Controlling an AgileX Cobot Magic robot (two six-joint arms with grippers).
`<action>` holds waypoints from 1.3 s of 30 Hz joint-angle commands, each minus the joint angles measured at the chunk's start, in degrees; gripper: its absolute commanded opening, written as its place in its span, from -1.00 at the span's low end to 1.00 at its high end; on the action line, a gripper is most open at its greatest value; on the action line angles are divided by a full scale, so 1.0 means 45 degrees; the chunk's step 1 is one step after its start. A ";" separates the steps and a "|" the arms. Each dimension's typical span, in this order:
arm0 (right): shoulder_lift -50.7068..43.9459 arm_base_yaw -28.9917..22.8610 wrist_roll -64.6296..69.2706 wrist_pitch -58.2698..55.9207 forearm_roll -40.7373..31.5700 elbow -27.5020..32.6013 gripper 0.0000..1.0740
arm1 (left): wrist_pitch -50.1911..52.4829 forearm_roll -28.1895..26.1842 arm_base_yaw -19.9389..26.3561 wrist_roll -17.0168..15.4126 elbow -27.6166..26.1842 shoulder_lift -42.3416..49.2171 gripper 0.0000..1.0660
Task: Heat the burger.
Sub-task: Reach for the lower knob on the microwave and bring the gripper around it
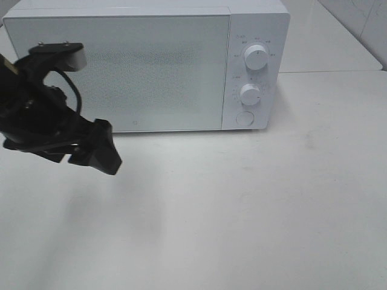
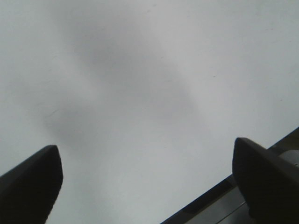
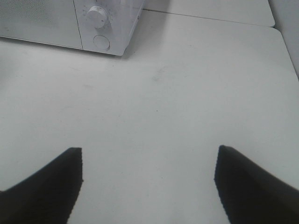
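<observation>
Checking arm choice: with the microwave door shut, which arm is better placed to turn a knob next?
Probably right. The knobs sit at the microwave's right end, and the open right claw faces them across the table. The left claw hangs open before the door's left part.

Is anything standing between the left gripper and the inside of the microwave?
Yes. The microwave's door is shut and closes off the inside. The left gripper hangs open over the table in front of the door, holding nothing. No burger shows in any view.
</observation>
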State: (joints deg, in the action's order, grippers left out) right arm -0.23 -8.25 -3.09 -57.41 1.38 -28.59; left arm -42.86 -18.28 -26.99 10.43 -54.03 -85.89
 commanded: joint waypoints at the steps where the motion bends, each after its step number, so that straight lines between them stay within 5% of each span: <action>1: -0.0344 0.0051 -0.0013 0.0089 0.0000 0.0025 0.40 | -0.0624 0.1070 0.0433 -0.0624 0.0025 0.0688 0.75; 5: -0.0344 0.0051 -0.0013 0.0089 0.0000 0.0025 0.40 | -0.1528 0.1604 0.1222 -0.0840 0.0025 0.1299 0.75; 7: -0.0344 0.0051 -0.0013 0.0089 0.0000 0.0025 0.40 | -0.2368 0.1617 0.2075 -0.1744 0.0025 0.1553 0.75; 25: -0.0344 0.0051 -0.0013 0.0089 0.0000 0.0025 0.40 | -0.5870 0.2355 0.6290 -0.1948 0.0025 0.4444 0.75; 31: -0.0344 0.0051 -0.0013 0.0089 0.0000 0.0025 0.40 | -0.6201 0.2483 0.6672 -0.1974 0.0076 0.5857 0.75; 39: -0.0344 0.0051 -0.0013 0.0089 0.0000 0.0025 0.40 | -0.6112 0.2546 0.6672 -0.1974 0.2012 0.8556 0.75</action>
State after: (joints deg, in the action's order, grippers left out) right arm -0.23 -8.25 -3.09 -57.41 1.38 -28.59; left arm -69.44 -6.70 2.81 1.95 -45.49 -48.36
